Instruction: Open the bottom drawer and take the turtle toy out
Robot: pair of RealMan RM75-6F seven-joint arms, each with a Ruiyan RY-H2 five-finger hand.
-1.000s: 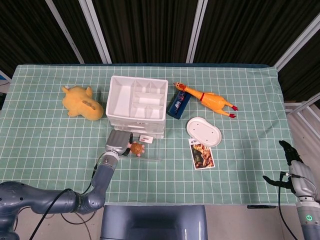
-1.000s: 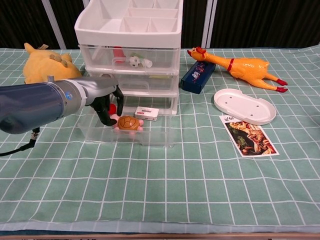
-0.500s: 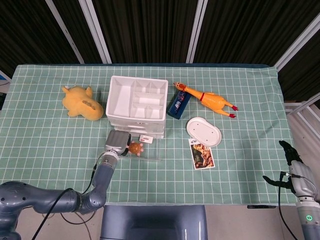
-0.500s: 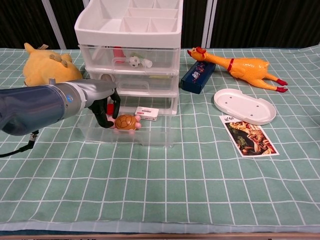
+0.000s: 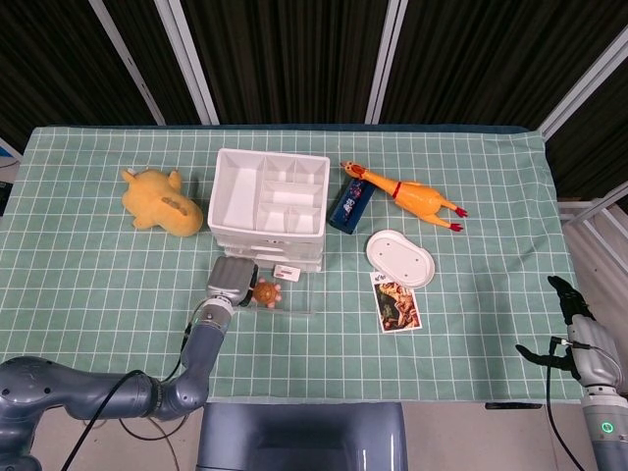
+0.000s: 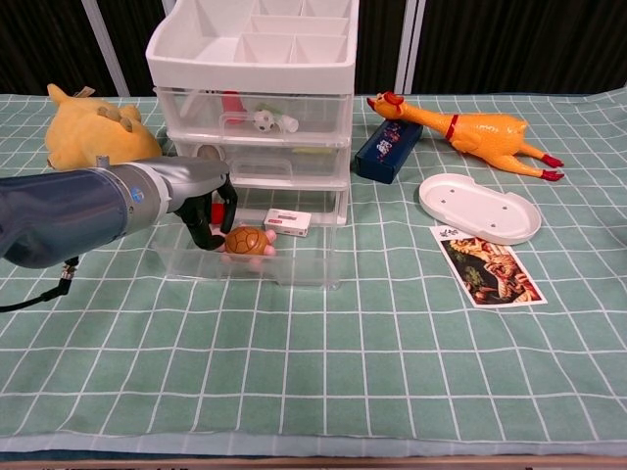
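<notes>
A: How far is the task, in your opinion?

B: The first half looks done. The bottom drawer [image 6: 250,262] of the white drawer unit [image 6: 257,93] is pulled out toward the near side, and it stands open on the green checked cloth [image 6: 392,362].

A: And the turtle toy?

B: The turtle toy [image 6: 249,241] is inside the open drawer, on its left part. A small white box [image 6: 288,222] lies just behind it, to the right. In the chest view the toy seems a little above the drawer floor, but I cannot say this for sure.

A: Does a hand hold it?

B: The left hand [image 6: 210,217] is in the drawer at the left side of the toy. Its dark fingers [image 6: 201,233] curl around that side and touch the toy. I judge it is pinching the turtle, though the contact is partly hidden.

A: What about the other hand?

B: The right hand [image 5: 577,339] is far to the right, at the near edge of the head view and well apart from the drawers. Its fingers are spread and it holds nothing.

A: So what is left?

B: To bring the turtle over the drawer wall and put it down on the cloth. If the pinch is weak, the toy could fall back into the drawer.
</notes>
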